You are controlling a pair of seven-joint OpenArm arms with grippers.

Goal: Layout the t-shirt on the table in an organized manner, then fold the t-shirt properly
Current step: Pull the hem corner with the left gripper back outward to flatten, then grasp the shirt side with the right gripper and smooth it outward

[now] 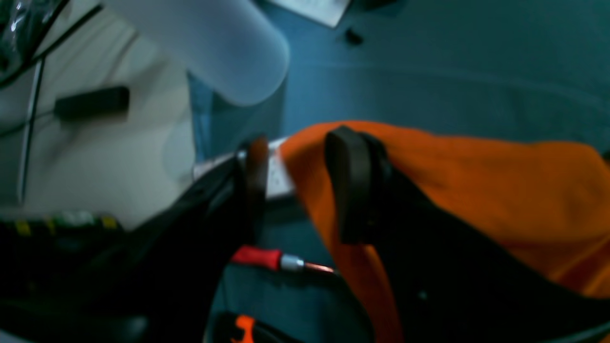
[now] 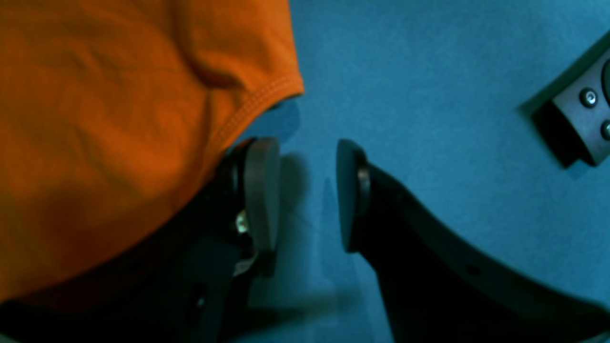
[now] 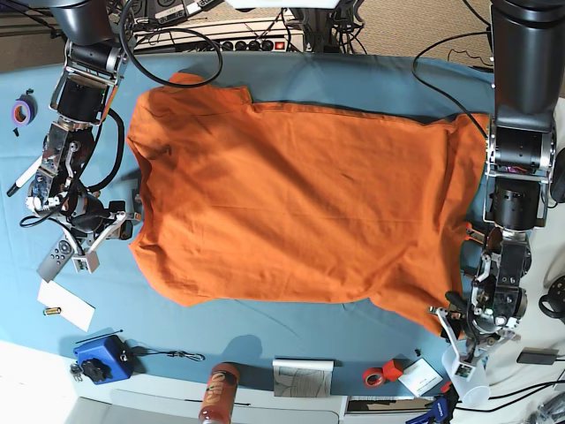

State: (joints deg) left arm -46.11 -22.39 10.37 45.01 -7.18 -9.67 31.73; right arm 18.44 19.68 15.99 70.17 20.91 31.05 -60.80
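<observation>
In our left wrist view, the left gripper has its fingers spread by the orange T-shirt's corner, though blur may hide contact. Our right gripper stands spread beside the hem. Beyond, we see the T-shirt across the blue-covered table.

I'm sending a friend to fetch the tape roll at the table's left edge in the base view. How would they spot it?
In the base view, find the teal table and its far left side, beyond the orange t-shirt and the arm there. The tape roll lies up there: a purple ring, unlike the red one near the bottom.
</observation>
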